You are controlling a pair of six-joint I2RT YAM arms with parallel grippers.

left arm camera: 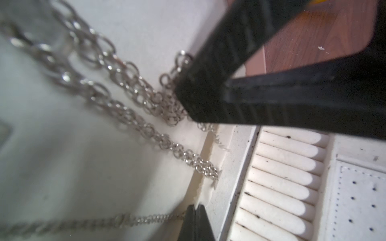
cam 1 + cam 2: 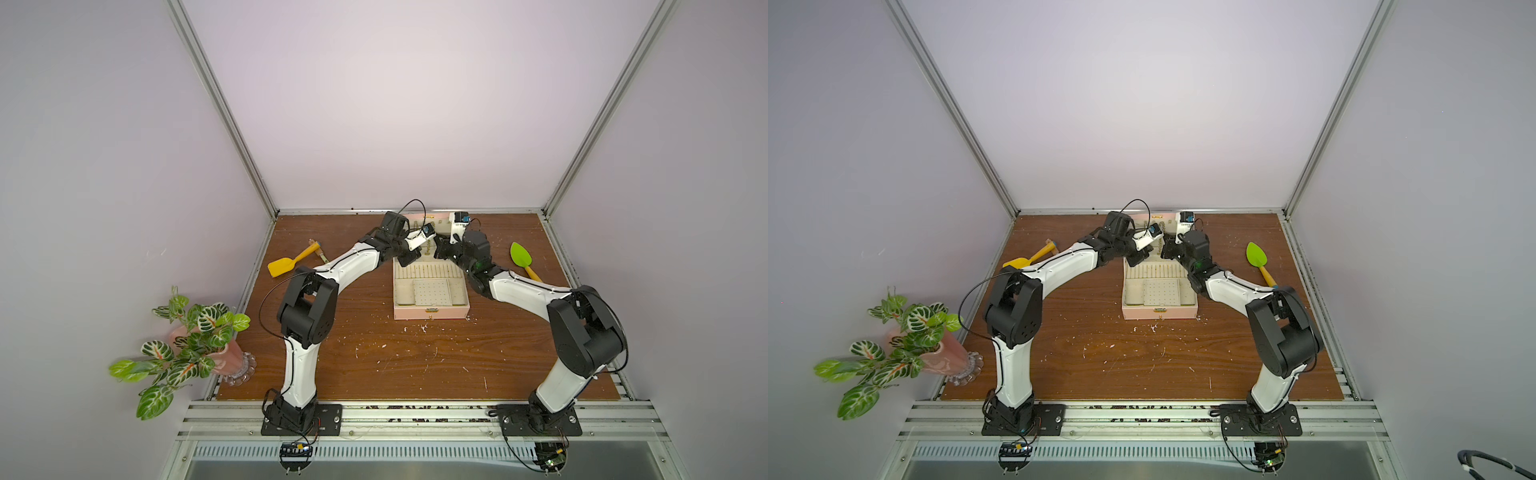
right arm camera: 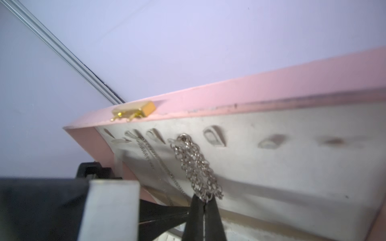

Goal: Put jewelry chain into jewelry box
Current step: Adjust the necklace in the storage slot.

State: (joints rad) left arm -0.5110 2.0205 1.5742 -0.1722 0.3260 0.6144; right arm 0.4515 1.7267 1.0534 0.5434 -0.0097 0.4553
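Pink box (image 2: 432,311) sits open at centre frame in both top views, its tray showing ring rolls (image 1: 282,177) and a dotted panel (image 2: 431,291). Up on the lid (image 3: 250,89), the chunky chain (image 3: 196,164) hangs from the row of hooks (image 3: 215,135), mid-frame in the right wrist view. Right claw (image 3: 205,201) is clamped on its bottom links! Left claw (image 1: 195,210), pinched tight, grips a thinner strand (image 1: 135,220) low in its own wrist view.

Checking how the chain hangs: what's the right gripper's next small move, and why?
Probably ease downward: the right gripper is shut on the lower end of the jewelry chain, whose top link seems hooked in the jewelry box lid, strands bunched.
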